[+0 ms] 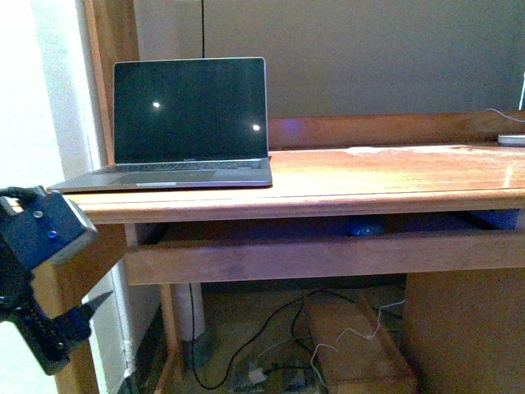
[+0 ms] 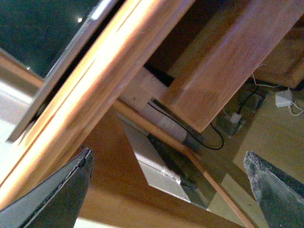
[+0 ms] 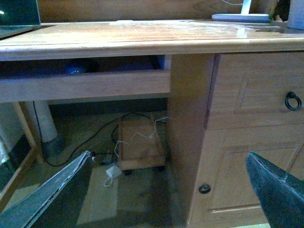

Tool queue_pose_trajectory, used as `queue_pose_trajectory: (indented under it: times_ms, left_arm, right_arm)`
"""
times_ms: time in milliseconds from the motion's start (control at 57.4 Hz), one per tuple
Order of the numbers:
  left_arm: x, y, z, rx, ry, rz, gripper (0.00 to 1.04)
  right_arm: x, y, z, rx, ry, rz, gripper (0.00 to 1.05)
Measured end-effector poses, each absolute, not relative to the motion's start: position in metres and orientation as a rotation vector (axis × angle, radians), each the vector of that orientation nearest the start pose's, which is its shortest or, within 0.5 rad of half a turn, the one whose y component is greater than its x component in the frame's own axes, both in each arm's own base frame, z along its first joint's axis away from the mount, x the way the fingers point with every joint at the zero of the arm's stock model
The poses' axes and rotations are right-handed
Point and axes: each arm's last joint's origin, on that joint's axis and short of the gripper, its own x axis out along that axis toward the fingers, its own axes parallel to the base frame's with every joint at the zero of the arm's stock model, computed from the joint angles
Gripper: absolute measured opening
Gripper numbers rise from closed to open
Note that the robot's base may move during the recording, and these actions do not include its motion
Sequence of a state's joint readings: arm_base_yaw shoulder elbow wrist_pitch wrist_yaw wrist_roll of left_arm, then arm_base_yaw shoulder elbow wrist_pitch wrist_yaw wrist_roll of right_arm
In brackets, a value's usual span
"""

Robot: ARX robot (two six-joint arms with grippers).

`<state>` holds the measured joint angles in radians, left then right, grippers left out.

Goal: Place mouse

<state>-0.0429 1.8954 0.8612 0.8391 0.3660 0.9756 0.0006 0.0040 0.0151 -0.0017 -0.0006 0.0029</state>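
Beneath the tabletop (image 1: 394, 176), just right of centre in the front frame, the mouse (image 1: 365, 227) lies on a pull-out shelf (image 1: 312, 256). Only its rounded dark top, tinted blue by the shadow, shows above the shelf's front rail. The right wrist view shows the same rounded shape in the slot between tabletop and rail.

Upper left of the front frame: an open laptop (image 1: 189, 123) stands on the tabletop, its screen dark with two small light spots. A flat white object (image 1: 513, 139) rests at the far right edge of the tabletop.

Lower left of the front frame: my left arm (image 1: 37, 271) hangs below tabletop level, beside the desk leg and well apart from the mouse. My left jaws stand wide apart, with nothing between their dark fingers (image 2: 52, 194); beyond them the tabletop edge and the laptop appear tilted. My right jaws are likewise spread wide and empty, their fingers (image 3: 47, 199) low before the desk's front.

Lower centre of the front frame: black cables (image 1: 246, 345) trail across the floor beside a low wooden box (image 1: 361, 345). The right wrist view also shows a drawer with a ring pull (image 3: 293, 100) and, below it, a cupboard door with a round knob (image 3: 204, 188).
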Motion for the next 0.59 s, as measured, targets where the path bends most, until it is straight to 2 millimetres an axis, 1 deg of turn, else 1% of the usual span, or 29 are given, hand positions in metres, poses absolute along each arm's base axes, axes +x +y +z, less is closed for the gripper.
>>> queue_pose_trajectory:
  times_ms: [157,331,453,592]
  left_arm:
    - [0.393,-0.048,0.148,1.037,-0.09,-0.548,0.97]
    - [0.405,-0.067,0.147,1.094,-0.138,-0.617,0.97]
    - [0.415,-0.075,0.143,1.119,-0.146,-0.646,0.97]
    - [0.428,-0.078,0.133,1.146,-0.134,-0.656,0.97]
  right_arm:
    - [0.097,0.0,0.168,0.002,-0.009,0.002,0.97]
    - [0.097,0.0,0.168,0.003,-0.009,0.002,0.97]
    - [0.097,0.0,0.168,0.002,-0.009,0.002,0.97]
    - [0.097,0.0,0.168,0.003,-0.009,0.002,0.97]
